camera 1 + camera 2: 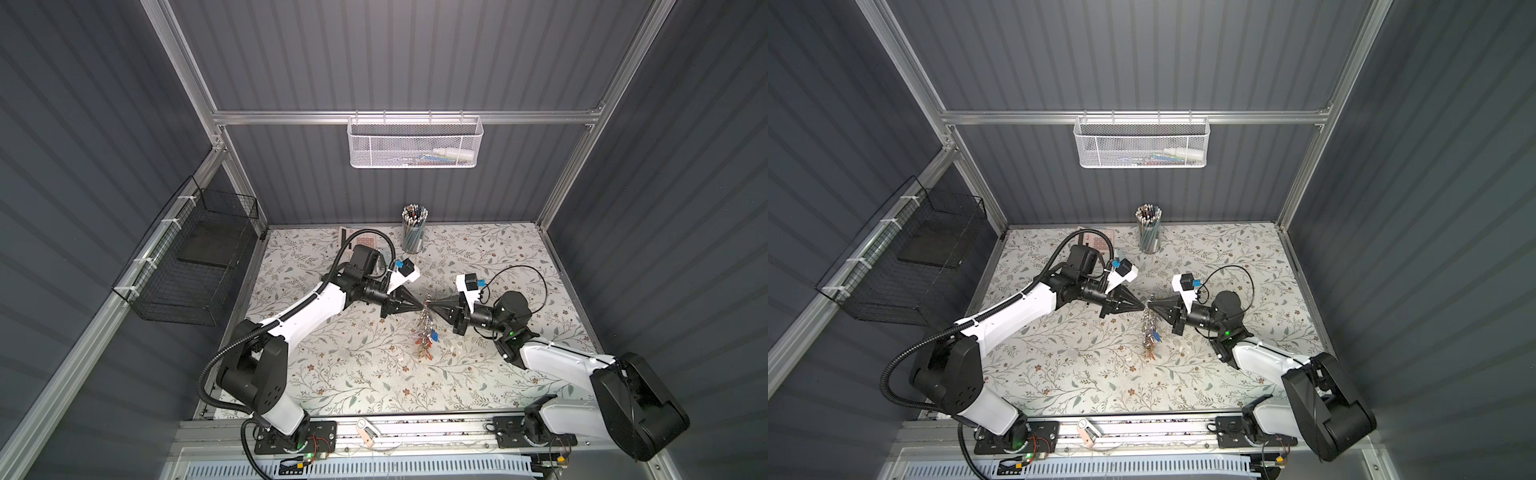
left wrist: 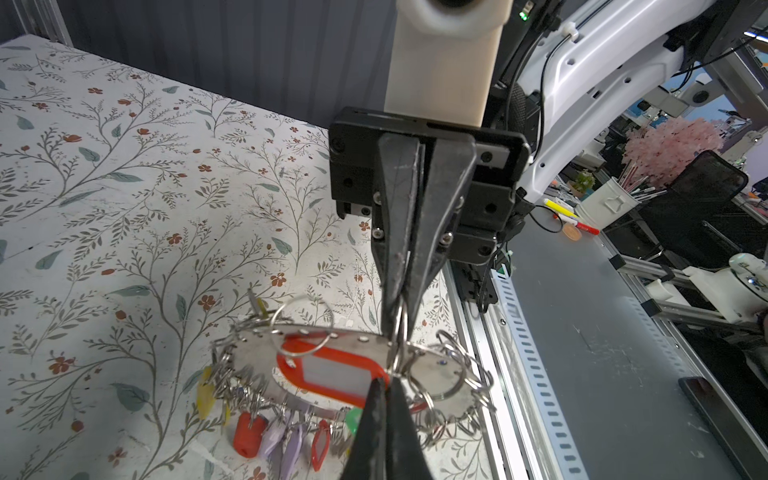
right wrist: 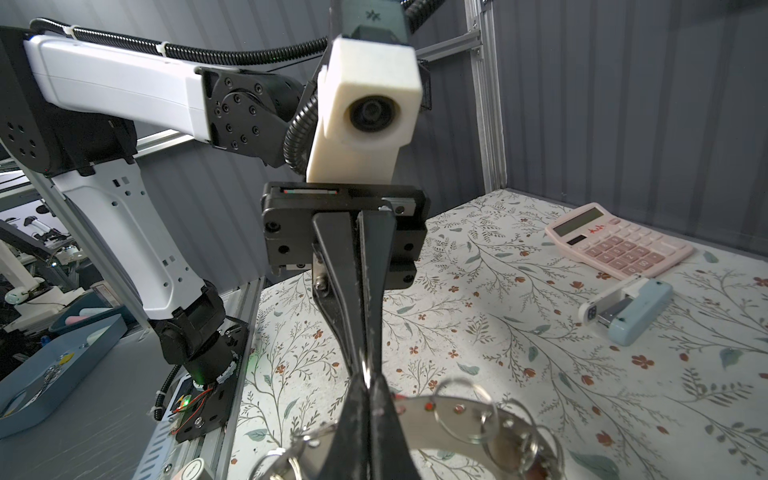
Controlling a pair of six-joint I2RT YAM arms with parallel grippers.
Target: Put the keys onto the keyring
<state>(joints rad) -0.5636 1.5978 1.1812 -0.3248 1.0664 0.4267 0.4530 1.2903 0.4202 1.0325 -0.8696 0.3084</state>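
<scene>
Keyring (image 2: 357, 336): flat grey metal, hole-punched rim, held aloft mid-table between both pincers. Keys (image 2: 291, 432) dangle beneath, plastic tags red, lilac, yellow. Right gripper (image 2: 397, 326) clamped shut on rim; left gripper (image 2: 384, 380) shut, seemingly pinching split ring (image 2: 400, 345). Clear cup (image 1: 413, 241) holds pencils (image 1: 414, 212).

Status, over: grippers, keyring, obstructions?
Both shut: left gripper and right gripper tip to tip at keyring rim. Keyring held up, keys hanging. Nothing in the way.

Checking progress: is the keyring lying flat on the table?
No, the keyring is held up tilted between the left tool and right tool.
</scene>
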